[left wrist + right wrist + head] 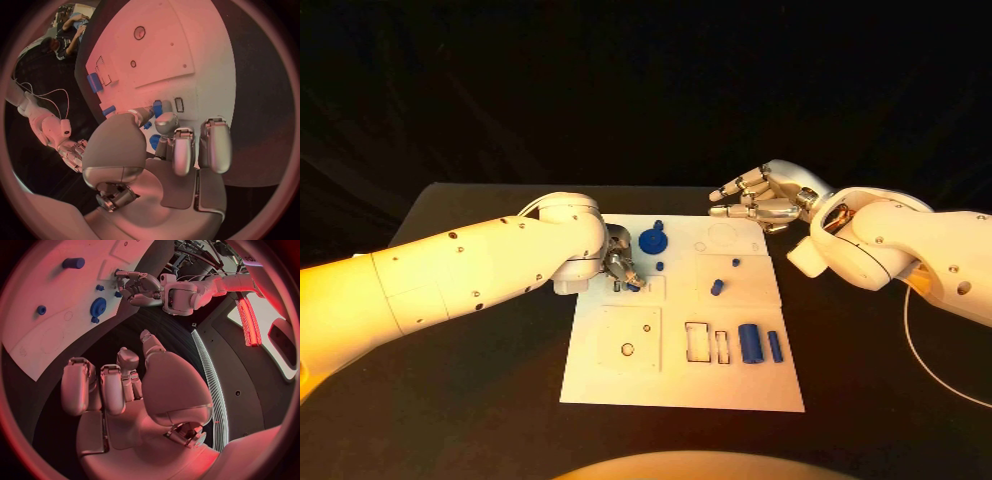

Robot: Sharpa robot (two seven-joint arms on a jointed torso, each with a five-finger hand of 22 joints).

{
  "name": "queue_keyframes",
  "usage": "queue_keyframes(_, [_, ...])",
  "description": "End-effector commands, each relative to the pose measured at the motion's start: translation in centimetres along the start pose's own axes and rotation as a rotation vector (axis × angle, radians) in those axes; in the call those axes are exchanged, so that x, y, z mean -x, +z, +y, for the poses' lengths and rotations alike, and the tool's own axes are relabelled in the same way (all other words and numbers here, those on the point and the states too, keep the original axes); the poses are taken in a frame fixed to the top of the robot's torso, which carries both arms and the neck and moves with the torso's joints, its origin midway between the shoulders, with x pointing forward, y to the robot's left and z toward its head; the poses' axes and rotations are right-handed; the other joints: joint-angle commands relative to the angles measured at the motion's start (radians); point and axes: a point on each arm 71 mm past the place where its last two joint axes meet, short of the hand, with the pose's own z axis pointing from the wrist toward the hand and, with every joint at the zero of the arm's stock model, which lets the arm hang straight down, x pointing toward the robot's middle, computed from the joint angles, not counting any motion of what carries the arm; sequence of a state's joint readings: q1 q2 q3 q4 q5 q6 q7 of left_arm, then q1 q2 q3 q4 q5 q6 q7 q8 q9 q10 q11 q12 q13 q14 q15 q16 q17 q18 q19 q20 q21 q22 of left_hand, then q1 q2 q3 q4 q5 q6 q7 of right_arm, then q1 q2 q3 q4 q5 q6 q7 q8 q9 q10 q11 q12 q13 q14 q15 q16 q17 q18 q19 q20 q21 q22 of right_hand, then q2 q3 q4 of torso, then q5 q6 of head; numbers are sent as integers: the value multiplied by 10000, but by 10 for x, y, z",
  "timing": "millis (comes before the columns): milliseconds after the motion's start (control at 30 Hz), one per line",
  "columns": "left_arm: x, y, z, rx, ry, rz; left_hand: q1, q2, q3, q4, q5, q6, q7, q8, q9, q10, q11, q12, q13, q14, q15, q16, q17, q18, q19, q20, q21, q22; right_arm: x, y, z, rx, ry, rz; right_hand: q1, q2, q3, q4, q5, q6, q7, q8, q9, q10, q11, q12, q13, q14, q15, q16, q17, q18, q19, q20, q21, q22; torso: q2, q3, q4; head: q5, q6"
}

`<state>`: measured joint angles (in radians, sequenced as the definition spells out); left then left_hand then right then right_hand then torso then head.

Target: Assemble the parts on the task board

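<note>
- Nearest the head camera lies the near edge of the white task board (682, 395), a rectangular plate in the middle of the black table (473, 400); dark cloth hangs behind the table's far edge.
- On the board's near half sit a raised square panel (629, 338) with a small round hole, two narrow rectangular slots (697, 342), and, toward the right edge, a blue cylinder (751, 343) lying beside a thinner blue bar (775, 346).
- Farther back, a small blue peg (717, 287) lies near the board's middle, and a round blue gear-like part (651, 241) rests near the far edge.
- At the board's left edge, the left robot hand (620, 270) has its fingers drawn together over a small blue part (633, 286); whether it actually grips the piece cannot be told.
- Left wrist view looks past the fingers (182, 150) to blue pieces just beyond the fingertips, on the board surface.
- Off the board's far right corner, the right robot hand (764, 199) hovers with its fingers curled in and nothing in them.
- Right wrist view shows that hand's palm over bare black table, with the gear-like part and the left hand beyond it.
</note>
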<state>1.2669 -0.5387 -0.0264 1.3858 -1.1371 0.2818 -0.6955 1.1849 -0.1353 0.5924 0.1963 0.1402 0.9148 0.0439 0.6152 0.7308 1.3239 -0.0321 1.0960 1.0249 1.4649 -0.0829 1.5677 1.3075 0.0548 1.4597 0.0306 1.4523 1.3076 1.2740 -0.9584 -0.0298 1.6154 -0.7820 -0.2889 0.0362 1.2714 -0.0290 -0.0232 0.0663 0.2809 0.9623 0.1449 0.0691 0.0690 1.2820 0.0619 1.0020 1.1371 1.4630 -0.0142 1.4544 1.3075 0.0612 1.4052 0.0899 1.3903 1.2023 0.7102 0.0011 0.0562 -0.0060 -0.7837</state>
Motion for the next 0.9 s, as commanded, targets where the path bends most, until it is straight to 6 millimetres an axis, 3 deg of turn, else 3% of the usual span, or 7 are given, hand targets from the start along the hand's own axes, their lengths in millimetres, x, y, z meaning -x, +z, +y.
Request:
queue_keyframes(33, [-7, 2, 9, 1100, 330, 452, -137, 12, 1540, -1609, 49, 75, -58, 59, -17, 89, -7, 71, 23, 1059, -35, 31, 2633, -105, 110, -40, 49, 804, -2, 0, 1, 101, -67, 172, -35, 47, -73, -9, 66, 93, 1, 37, 13, 12, -52, -7, 0, 674, -55, -32, 742, 135, -50, -47, -41, -10, -3, 0, 1, 0, -17])
queue_keyframes(467, [-8, 2, 6, 1010, 411, 497, -476, 65, 1391, -1587, 74, 304, -149, 127, -166, 291, -71, 256, 197, 1059, -76, 31, 2633, -140, 195, -74, 135, 959, -2, 0, 1, 97, -67, 175, -41, 55, -78, -2, 74, 95, 1, 37, 13, 10, -53, -13, -6, 674, -55, -33, 741, 135, -50, -47, -41, -10, -3, 7, 1, -2, -61])
queue_keyframes(900, [-8, 3, 4, 971, 475, 557, -1230, 208, 809, -1313, 96, 707, -266, 62, -665, 546, -157, 482, 458, 1059, -134, 31, 2633, -182, 297, -133, 232, 1147, -2, 0, 1, 101, -66, 171, -41, 55, -78, -2, 74, 95, 1, 37, 13, 10, -53, -13, -6, 674, -55, -33, 741, 135, -50, -47, -41, -10, 0, 12, -2, -3, -90])
